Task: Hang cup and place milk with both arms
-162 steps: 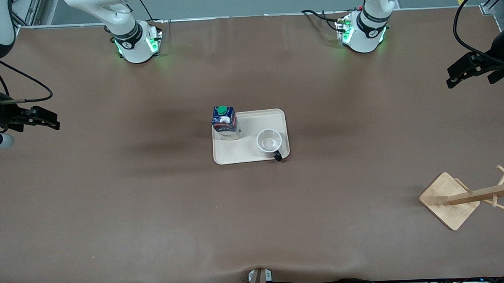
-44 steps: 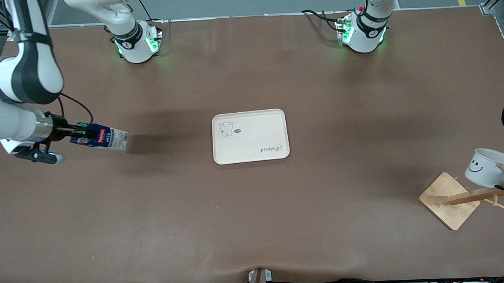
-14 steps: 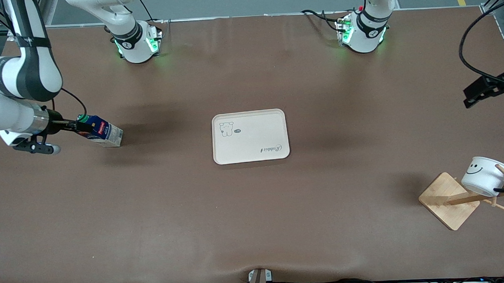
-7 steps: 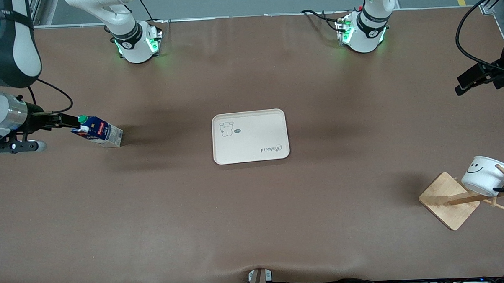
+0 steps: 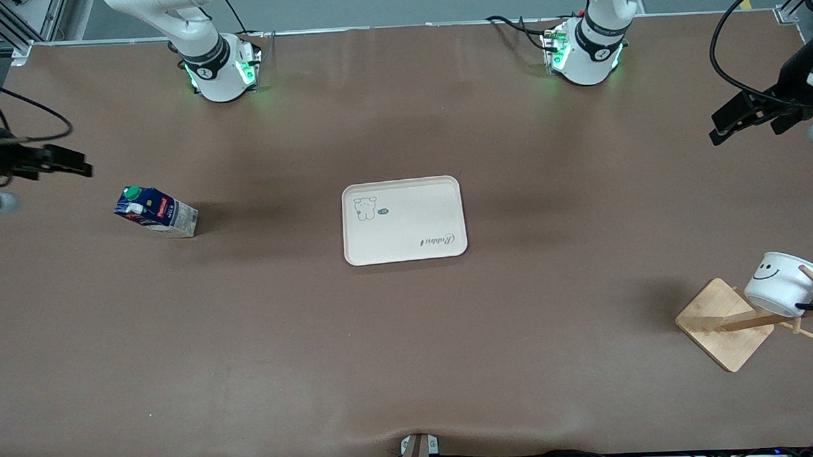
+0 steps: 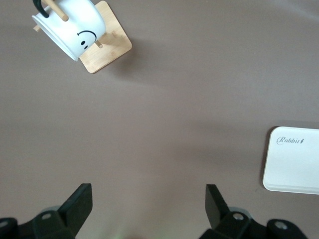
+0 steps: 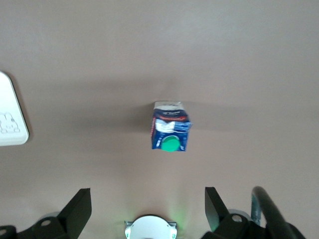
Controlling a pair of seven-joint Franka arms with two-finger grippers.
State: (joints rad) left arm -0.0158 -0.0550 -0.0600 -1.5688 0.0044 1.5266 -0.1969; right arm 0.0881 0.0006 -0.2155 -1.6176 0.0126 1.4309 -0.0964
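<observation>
Front view first. Milk (image 5: 156,211) set on the bare table at about nine o'clock from the tray (image 5: 407,250), well apart from it and seemingly upright. Right gripper (image 5: 83,168) up in the air near eleven o'clock of the carton, over the right arm's end of the table and clear of the cap. Cup (image 5: 784,284) hung by its black handle on a peg of the wooden rack (image 5: 717,326), around four o'clock from the tray. Left gripper (image 5: 717,131) high over the left arm's end of the table, roughly twelve o'clock of the rack.

Left wrist view. Left gripper (image 6: 148,199) with jaws spread wide and nothing between them. Cup (image 6: 75,30) tilted on its peg, smiley showing, above the rack base (image 6: 112,47). Likely trouble here – a low sweep of arm or cable across the rack, enough to jolt the peg and slide the handle off.

Right wrist view. Right gripper (image 7: 148,201) also spread, empty, with the milk (image 7: 170,132) below it, green cap up. Tall and narrow, so probably easy to topple – a dip or sideways brush by a finger would do it.
</observation>
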